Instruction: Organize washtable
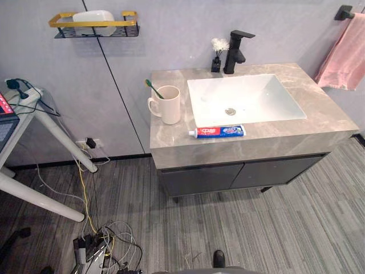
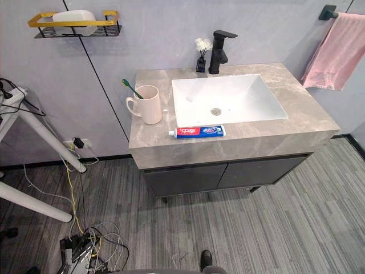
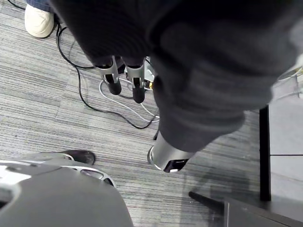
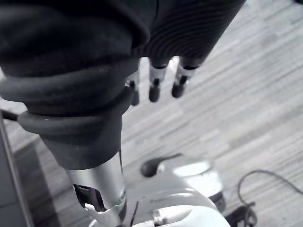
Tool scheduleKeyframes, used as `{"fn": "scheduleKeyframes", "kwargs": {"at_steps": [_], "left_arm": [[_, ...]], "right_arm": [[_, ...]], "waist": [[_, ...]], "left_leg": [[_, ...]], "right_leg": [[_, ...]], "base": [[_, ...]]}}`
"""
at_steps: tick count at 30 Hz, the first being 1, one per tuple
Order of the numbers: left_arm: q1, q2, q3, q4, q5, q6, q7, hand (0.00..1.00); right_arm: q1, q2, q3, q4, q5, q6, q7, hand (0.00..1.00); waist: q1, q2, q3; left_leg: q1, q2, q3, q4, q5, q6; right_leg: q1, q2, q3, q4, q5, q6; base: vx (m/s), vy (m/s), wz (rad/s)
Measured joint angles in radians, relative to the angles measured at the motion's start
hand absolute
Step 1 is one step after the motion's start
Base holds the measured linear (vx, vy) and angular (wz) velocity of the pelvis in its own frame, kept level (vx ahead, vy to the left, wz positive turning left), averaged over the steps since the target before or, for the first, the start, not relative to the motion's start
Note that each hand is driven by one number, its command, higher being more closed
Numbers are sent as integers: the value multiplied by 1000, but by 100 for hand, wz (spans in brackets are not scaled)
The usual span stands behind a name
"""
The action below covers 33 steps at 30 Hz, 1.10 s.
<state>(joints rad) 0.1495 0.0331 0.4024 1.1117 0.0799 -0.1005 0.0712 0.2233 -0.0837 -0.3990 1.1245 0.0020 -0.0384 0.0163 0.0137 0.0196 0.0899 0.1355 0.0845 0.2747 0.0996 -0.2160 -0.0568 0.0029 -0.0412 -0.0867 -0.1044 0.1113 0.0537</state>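
A grey stone washtable holds a white sink. A red, white and blue toothpaste tube lies flat on the front rim, between the sink and the edge. Left of the sink stands a cream mug with a green toothbrush leaning in it. My left hand hangs over the carpeted floor, fingers straight and holding nothing. My right hand also hangs above the floor with relaxed, empty fingers.
A black faucet and a small black vase with a white flower stand behind the sink. A pink towel hangs at the right. A wall shelf holds a white item. White table legs and cables lie left; a person's shoe is nearby.
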Motion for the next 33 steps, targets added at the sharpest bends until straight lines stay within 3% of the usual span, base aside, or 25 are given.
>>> {"fn": "scheduleKeyframes", "kwargs": {"at_steps": [6, 11, 13, 14, 16, 17, 18, 19, 20, 21, 22, 25, 29, 31, 32, 33], "left_arm": [[-5, 0, -6, 26, 0, -39, 18, 0], [-13, 0, -1, 38, 0, -40, 22, 0], [-11, -1, 6, 37, -9, -40, 24, 0], [-11, -1, 21, 35, -10, -40, 23, 0], [-4, 2, 43, 16, -12, -40, 23, 0], [2, 2, 43, 1, -14, -39, 24, 0], [9, -7, 52, -29, -23, -39, 23, 0], [10, -20, 53, -47, -29, -39, 24, 0], [11, -32, 53, -52, -30, -39, 24, 0], [14, -32, 51, -55, -31, -39, 24, 0], [27, -33, 38, -62, -30, -40, 24, 0], [29, -43, 18, -63, -30, -40, 24, 0], [28, -43, 1, -64, -29, -41, 24, 0], [35, -48, 0, -63, -30, -41, 23, 0], [38, -40, -1, -61, -29, -40, 17, 0], [46, -33, -4, -61, -29, -40, 16, 0]], "right_arm": [[-1, 1, 37, 13, 38, -44, -40, 0], [-4, 14, 45, 19, 47, -55, -61, 0], [-7, 21, 45, 18, 49, -56, -66, 0], [-9, 24, 46, 18, 55, -56, -66, 0], [-11, 37, 55, 11, 68, -63, -65, 0], [-9, 39, 61, 3, 68, -65, -65, 0], [-7, 41, 80, -16, 68, -70, -61, 0], [-8, 25, 93, -34, 67, -71, -59, 0], [-7, 18, 104, -45, 67, -71, -59, 0], [-5, 16, 112, -59, 67, -71, -60, 0], [-14, 16, 119, -81, 67, -70, -60, 0], [-19, 10, 119, -91, 67, -70, -59, 0], [-19, 3, 124, -89, 66, -68, -59, 0], [-18, -1, 124, -89, 65, -68, -58, 0], [-16, 6, 121, -87, 64, -68, -56, 0], [-9, 6, 117, -87, 63, -68, -56, 0]], "waist": [[1, -1, -1], [1, -11, 0], [-1, -11, 3], [0, -10, 6], [2, -26, 9], [2, -31, 8], [2, -27, 11], [4, 4, 23], [5, 15, 25], [6, 5, 31], [12, 3, 29], [12, 6, 31], [28, 13, 28], [30, 23, 21], [29, 15, 6], [29, 3, -3]], "left_leg": [[-1, -16, -3, -14, 6, 9], [0, -12, -1, -13, 6, 9], [-3, 6, 4, -1, 1, 1], [-11, 25, 4, 30, -12, -20], [-54, 76, -1, 164, -37, -61], [-87, 96, -5, 243, -39, -64], [-165, 137, -28, 448, -35, -59], [-240, 187, -57, 645, 7, -13], [-275, 207, -69, 723, 54, -3], [-330, 221, -84, 817, 117, 3], [-370, 222, -75, 856, 90, 11], [-417, 192, -37, 732, 53, 2], [-399, 116, -28, 263, 86, -35], [-368, 101, -27, 154, 103, -19], [-347, 75, -17, 159, 145, 13], [-341, 63, -7, 166, 143, 15]], "right_leg": [[-11, -11, -5, -1, 5, 7], [-12, -13, -3, -1, 7, 10], [-9, -2, -19, -1, 3, 5], [-7, 9, -26, -1, -4, -4], [10, 32, -35, 0, -35, -27], [16, 40, -36, 0, -42, -37], [35, 57, -44, 7, -52, -51], [47, 84, -38, 39, -82, -67], [51, 93, -30, 56, -96, -77], [58, 90, -8, 73, -111, -89], [65, 76, 21, 88, -128, -93], [70, 49, 59, 81, -132, -92], [66, 24, 94, 84, -173, -63], [72, 23, 113, 114, -223, -38], [61, -6, 120, 182, -285, -12], [56, -24, 118, 216, -304, -3]], "base": [[-12, -7, 1], [-52, -27, -1], [-50, -85, 1], [-11, -120, 3], [25, -146, -1], [42, -173, -8], [53, -245, -17], [48, -170, -21], [47, -128, -29], [94, -68, -47], [109, -70, -47], [130, -32, -39], [212, 73, -29], [357, 198, -37], [358, 213, -34], [373, 210, -24]]}}
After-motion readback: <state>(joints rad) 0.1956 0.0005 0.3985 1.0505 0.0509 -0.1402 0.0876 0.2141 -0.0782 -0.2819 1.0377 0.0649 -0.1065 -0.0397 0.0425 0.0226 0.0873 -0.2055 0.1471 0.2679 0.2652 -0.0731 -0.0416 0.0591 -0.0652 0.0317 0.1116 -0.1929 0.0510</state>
